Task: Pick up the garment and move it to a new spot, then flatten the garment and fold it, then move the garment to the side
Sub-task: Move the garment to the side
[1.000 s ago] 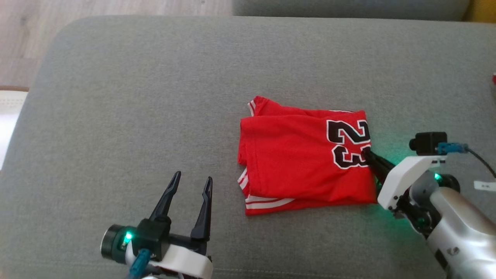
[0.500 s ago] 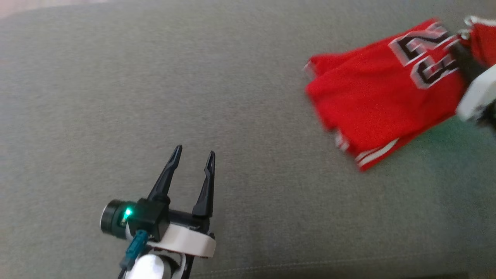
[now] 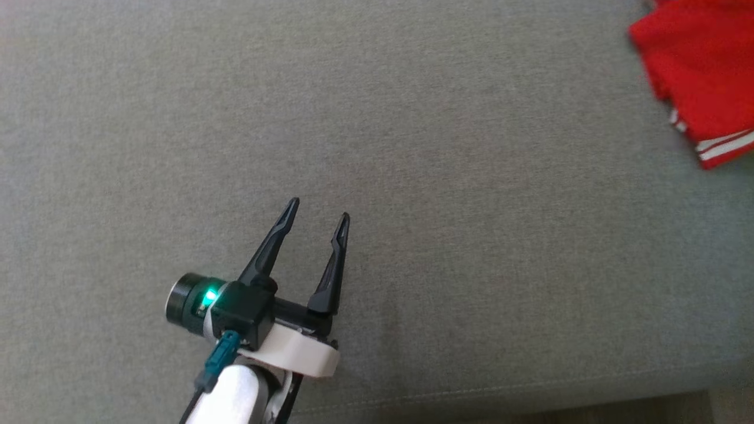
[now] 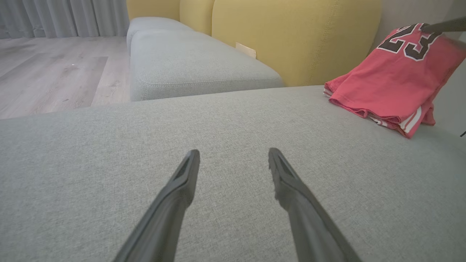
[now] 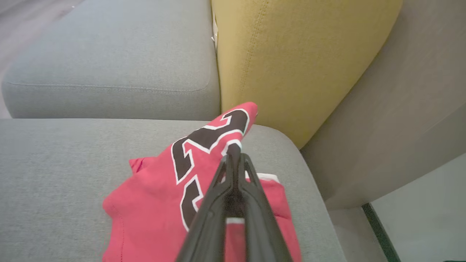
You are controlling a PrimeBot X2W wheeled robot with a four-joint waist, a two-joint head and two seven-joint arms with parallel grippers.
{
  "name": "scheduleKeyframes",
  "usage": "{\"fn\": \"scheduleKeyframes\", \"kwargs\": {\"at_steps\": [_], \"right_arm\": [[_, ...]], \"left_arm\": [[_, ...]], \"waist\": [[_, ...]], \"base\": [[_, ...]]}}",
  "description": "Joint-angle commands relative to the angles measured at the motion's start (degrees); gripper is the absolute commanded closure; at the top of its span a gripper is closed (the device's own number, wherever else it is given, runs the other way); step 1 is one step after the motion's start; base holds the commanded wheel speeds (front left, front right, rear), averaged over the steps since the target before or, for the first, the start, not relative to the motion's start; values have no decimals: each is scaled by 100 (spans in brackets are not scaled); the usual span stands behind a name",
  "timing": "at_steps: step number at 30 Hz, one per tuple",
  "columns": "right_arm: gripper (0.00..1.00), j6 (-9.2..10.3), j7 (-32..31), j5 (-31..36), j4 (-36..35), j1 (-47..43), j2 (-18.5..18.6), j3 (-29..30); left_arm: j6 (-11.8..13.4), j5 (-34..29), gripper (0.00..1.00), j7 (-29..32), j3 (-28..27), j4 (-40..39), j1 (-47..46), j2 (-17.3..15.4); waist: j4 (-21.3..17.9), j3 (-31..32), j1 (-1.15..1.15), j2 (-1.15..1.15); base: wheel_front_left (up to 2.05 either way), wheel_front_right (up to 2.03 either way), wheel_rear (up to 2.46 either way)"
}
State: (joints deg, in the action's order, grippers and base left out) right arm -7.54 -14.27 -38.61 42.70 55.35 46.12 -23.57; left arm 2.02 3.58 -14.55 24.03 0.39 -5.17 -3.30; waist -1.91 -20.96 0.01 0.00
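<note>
The garment (image 3: pixel 701 76) hangs from the right claw far right over the sofa seat (image 3: pixel 471 176), a back cushion (image 5: pixel 291 65) behind it; the left claw (image 3: pixel 318 210) is near left, well apart.

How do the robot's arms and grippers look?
The left gripper has two long, dark, tapered fingers on a black block with a green light, a white bracket, a teal plug with cable and a pale forearm. The right gripper has similar dark fingers.

- red jersey (image 4: pixel 386 87): soft, matt knit cloth.
- sofa seat cushion (image 3: pixel 412 147): grey woven fabric, matt, slightly coarse.
- yellow back cushion (image 5: pixel 291 54): finer matt cloth, stitched seam.
- floor (image 4: pixel 54 72), upper left: pale wood planks, faint sheen.
- left gripper (image 3: pixel 318 211) jaws: matt dark plastic.
</note>
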Motion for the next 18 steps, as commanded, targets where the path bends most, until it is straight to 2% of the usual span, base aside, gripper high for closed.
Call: {"fn": "scheduleKeyframes", "kwargs": {"at_steps": [1,4,5,6,9,11,14,18], "right_arm": [[100,5,-29,94,-103,58,269,107],[100,5,-215,372,31,55,378,427],[59,5,-281,465,67,20,386,502],[0,5,-274,578,109,-8,396,607],[0,5,-149,1052,233,-160,327,865],[0,5,66,1431,264,-289,150,1052],[0,5,363,1763,198,-643,-377,1291],[0,5,776,1853,-12,-1356,-1214,1469]], "left_arm": [[-11,-45,0,-45,-142,-156,-118,42],[-19,-71,0,-45,-191,-156,-144,42],[-21,-67,0,-45,-202,-155,-145,42],[-28,-45,0,-45,-205,-148,-140,42],[-42,37,0,-45,-205,-105,-88,42],[-8,82,0,-45,-221,-71,-20,42],[83,142,0,-45,-293,1,139,42],[242,278,0,-45,-489,66,428,42]], "waist": [[44,-29,-1,0],[108,-47,-1,0],[128,-40,-1,0],[152,-22,-1,0],[205,118,-1,0],[227,300,-1,0],[227,695,-1,0],[197,1332,-1,0]], "base": [[0,0,0],[0,0,0],[0,0,0],[0,0,0],[0,0,0],[0,0,0],[0,0,0],[0,0,0]]}}
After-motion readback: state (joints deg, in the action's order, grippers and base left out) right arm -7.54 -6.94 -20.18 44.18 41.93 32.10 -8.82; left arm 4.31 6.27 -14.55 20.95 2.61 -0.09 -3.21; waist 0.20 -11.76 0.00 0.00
